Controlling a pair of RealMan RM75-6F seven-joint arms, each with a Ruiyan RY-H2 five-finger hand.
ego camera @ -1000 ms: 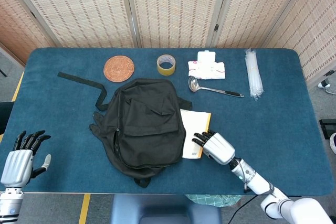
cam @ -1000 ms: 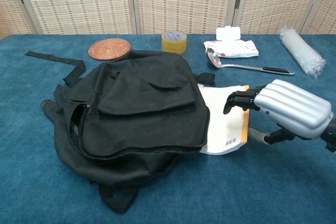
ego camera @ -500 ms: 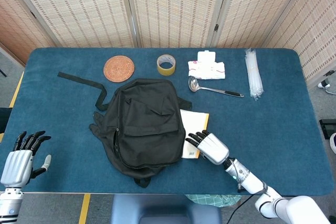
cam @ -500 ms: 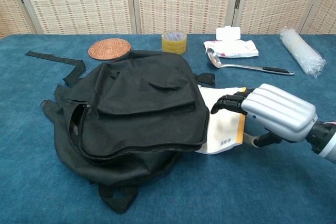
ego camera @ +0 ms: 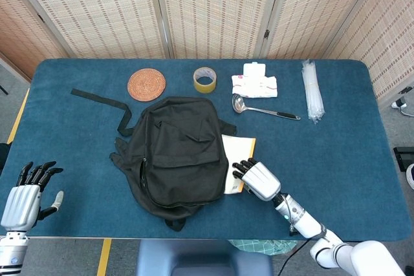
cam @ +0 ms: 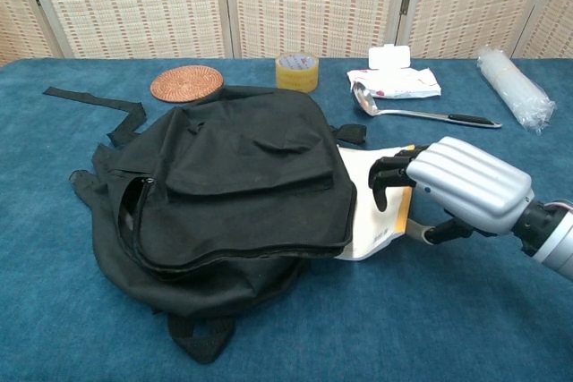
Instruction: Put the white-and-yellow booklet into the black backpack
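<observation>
The black backpack (ego camera: 178, 150) (cam: 233, 185) lies flat at the middle of the blue table (ego camera: 336, 159), its zip gaping a little along the left side. The white-and-yellow booklet (ego camera: 231, 150) (cam: 363, 207) lies against the pack's right edge, partly tucked under it. My right hand (ego camera: 259, 180) (cam: 461, 185) grips the booklet's right edge, fingers curled over the top and thumb underneath. My left hand (ego camera: 26, 195) hangs over the table's near left corner, fingers spread and holding nothing; the chest view does not show it.
Along the far side sit a round cork coaster (ego camera: 146, 84), a roll of yellow tape (ego camera: 205, 79), a pack of wipes (ego camera: 255, 82), a metal ladle (ego camera: 262, 109) and a clear plastic sleeve (ego camera: 312, 92). A loose black strap (ego camera: 97, 98) trails left of the pack.
My right hand has moved left toward the backpack with the booklet, whose left part has slid further under the pack's edge. The fingers have curled down more. The left hand stayed put.
</observation>
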